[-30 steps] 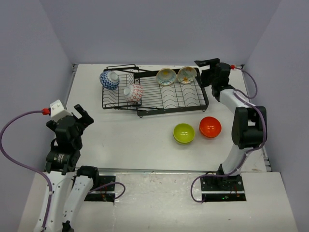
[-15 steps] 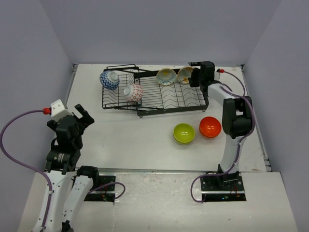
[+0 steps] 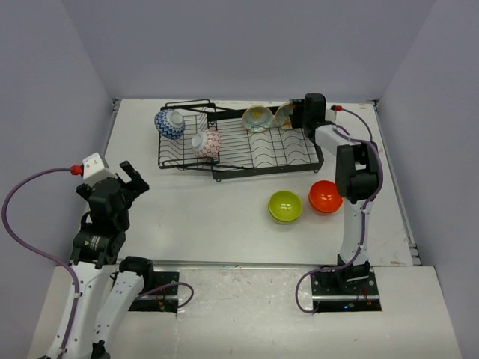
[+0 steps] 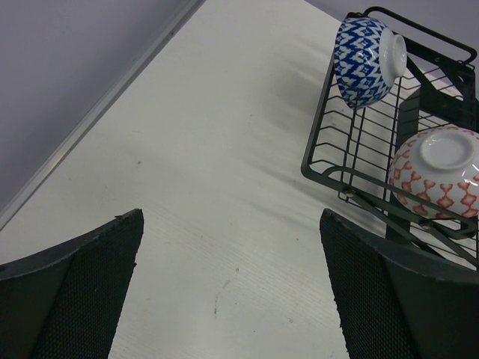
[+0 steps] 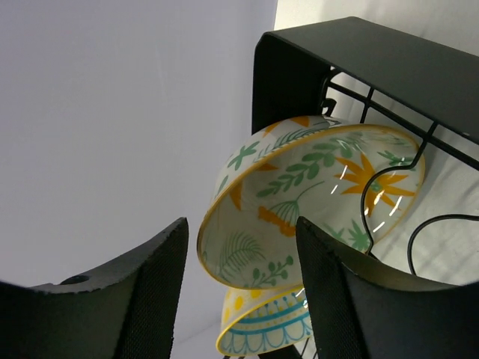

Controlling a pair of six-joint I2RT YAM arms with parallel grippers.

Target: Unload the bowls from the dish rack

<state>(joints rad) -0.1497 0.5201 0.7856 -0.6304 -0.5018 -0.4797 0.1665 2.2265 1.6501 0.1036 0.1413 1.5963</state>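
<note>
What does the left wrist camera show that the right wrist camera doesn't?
Only the left wrist view: the blue-patterned bowl and red-and-white bowl in the dish rack, beside bare table. Only the right wrist view: a leaf-patterned cream bowl, its rim between the right gripper's fingers, and a second bowl beyond it. Both: black rack wire, and the camera's own dark fingers, apart.

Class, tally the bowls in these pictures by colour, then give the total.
Blue-patterned bowl: 1
Red-and-white bowl: 1
Cream bowls with yellow centres: 2
Lime green bowl: 1
Orange bowl: 1
Total: 6
</note>
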